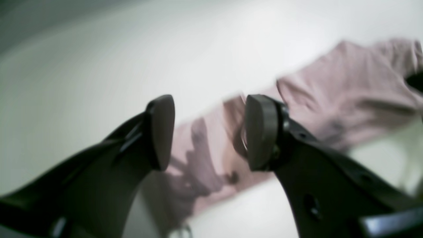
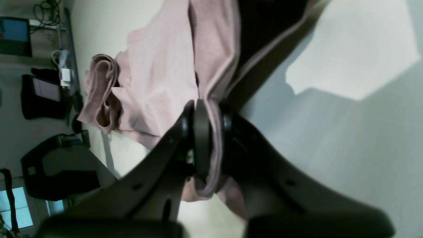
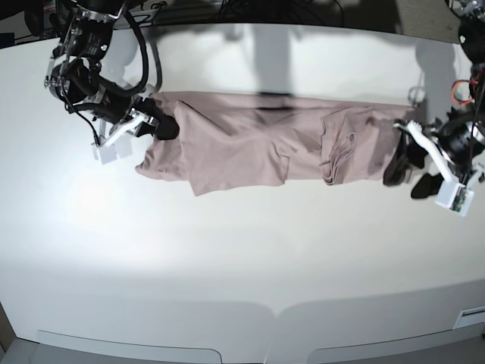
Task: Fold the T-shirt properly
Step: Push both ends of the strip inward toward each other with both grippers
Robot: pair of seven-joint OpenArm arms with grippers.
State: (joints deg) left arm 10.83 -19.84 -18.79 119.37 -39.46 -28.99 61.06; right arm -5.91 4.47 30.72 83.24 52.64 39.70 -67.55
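table (image 3: 250,258) comes first, a broad white surface that carries everything else. across its far half the t-shirt (image 3: 250,144) lies stretched into a long dusty-pink band, already doubled lengthwise by the look of it, with a loose flap sagging toward the table's near edge and creased folds bunched nearer the left arm's end. that long, narrow lie suggests the cloth is being held taut from one end so the next fold can run across it. the right gripper (image 3: 161,125) sits at the shirt's end on the base view's left, and its wrist view shows the right gripper (image 2: 211,138) with jaws pressed together on a doubled edge of fabric, the cloth squeezed between the pads and trailing out beyond them; this pinch looks meant to anchor or lift that end. the left gripper (image 3: 413,171) waits just beside the shirt's opposite end, and the left gripper (image 1: 210,132) has its jaws standing apart with nothing between them, the pink cloth lying beyond, apparently poised to take the matching edge.
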